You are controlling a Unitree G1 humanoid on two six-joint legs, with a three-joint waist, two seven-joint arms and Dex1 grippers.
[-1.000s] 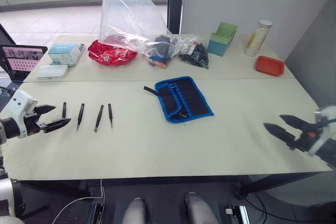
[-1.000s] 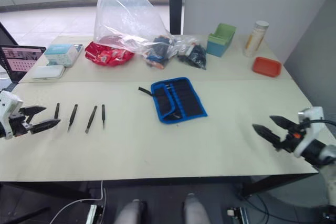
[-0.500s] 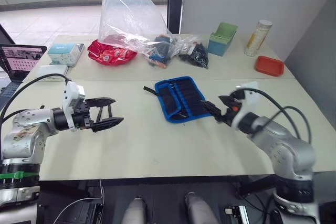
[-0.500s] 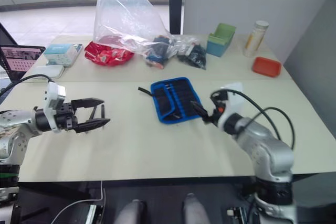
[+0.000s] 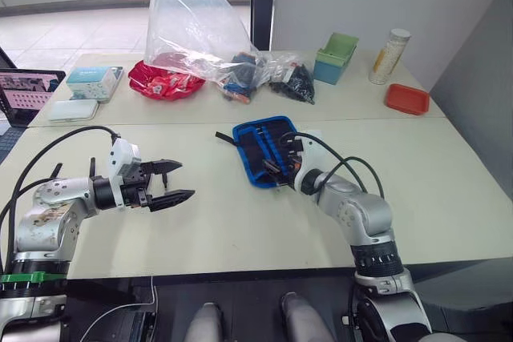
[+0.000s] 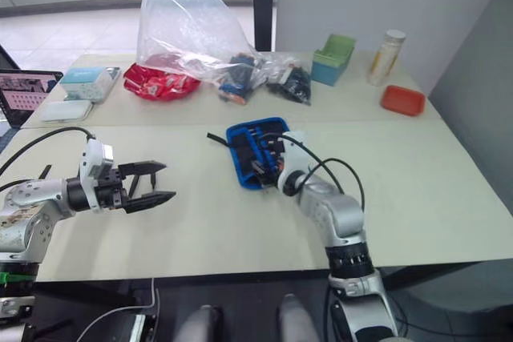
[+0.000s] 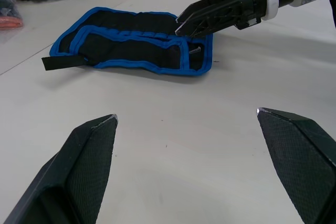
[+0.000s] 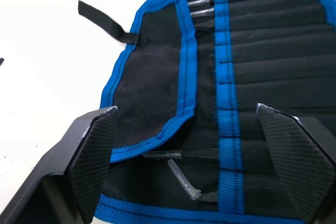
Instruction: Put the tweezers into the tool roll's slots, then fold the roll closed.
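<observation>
the tool roll (image 5: 268, 150) lies open just above the centre of the head view, on the pale counter (image 5: 433, 198), its black strap (image 5: 224, 137) trailing toward the upper left. the right claw (image 7: 181, 26) sits at the roll's near blue edge with its fingers spread wide, gripping nothing, the wrist view looking straight down on the stitched slots. the left claw (image 5: 180, 181) hovers at the left of the frame, also released and empty, well apart from the roll. one of the tweezers (image 5: 165, 179) shows as a thin dark sliver between the left claw's fingers (the others are partly hidden behind that arm). the flap along the roll's left side is folded partly over the slots, and i judge that the main risk: a tweezer pushed in blind could catch under the flap and miss its slot. the roll is light fabric, so a nudge from the right claw could drag or bunch it. the tweezers are thin and flat on the counter, likely to slip from a pinch.
</observation>
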